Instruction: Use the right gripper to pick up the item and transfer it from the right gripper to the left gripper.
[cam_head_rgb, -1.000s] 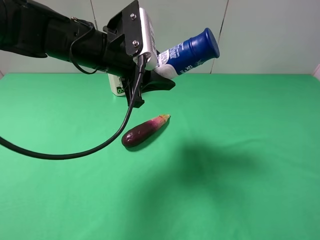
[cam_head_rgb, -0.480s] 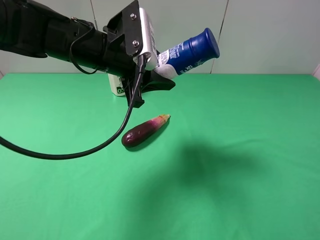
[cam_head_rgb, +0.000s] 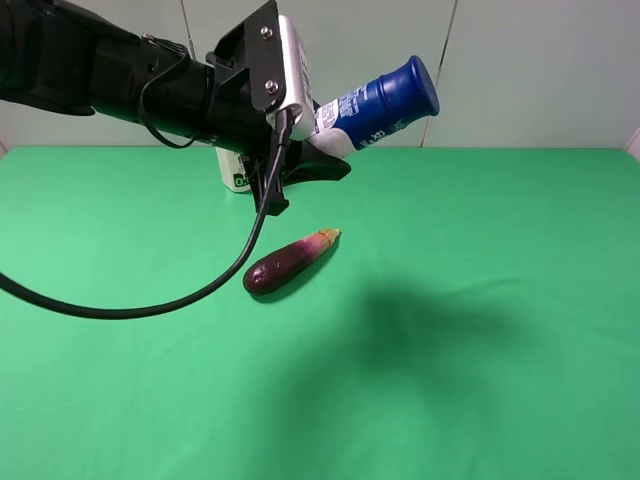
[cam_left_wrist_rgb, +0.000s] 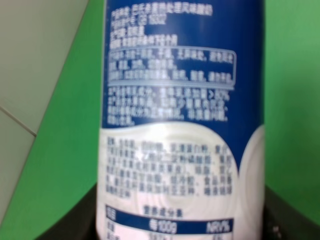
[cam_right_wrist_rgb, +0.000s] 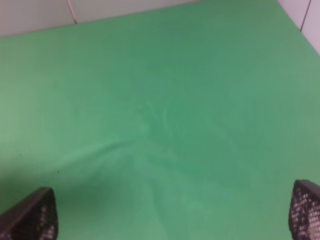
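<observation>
The item, a slim bottle (cam_head_rgb: 385, 105) with a dark-blue cap and blue label, is held in the air and tilted, cap up and to the right. My left gripper (cam_head_rgb: 318, 138), on the black arm with the white plate, is shut on the bottle's white lower body. In the left wrist view the bottle (cam_left_wrist_rgb: 182, 125) fills the frame, with dark fingers (cam_left_wrist_rgb: 280, 217) at its sides. My right gripper (cam_right_wrist_rgb: 167, 215) shows only in the right wrist view. Its fingertips (cam_right_wrist_rgb: 30, 215) are wide apart and empty over bare green cloth, and it is out of the exterior view.
A purple eggplant (cam_head_rgb: 290, 262) lies on the green table (cam_head_rgb: 480, 300) below the left gripper. A white milk bottle with a green label (cam_head_rgb: 235, 172) stands behind the left arm, mostly hidden. A black cable (cam_head_rgb: 150, 305) loops down over the left of the table.
</observation>
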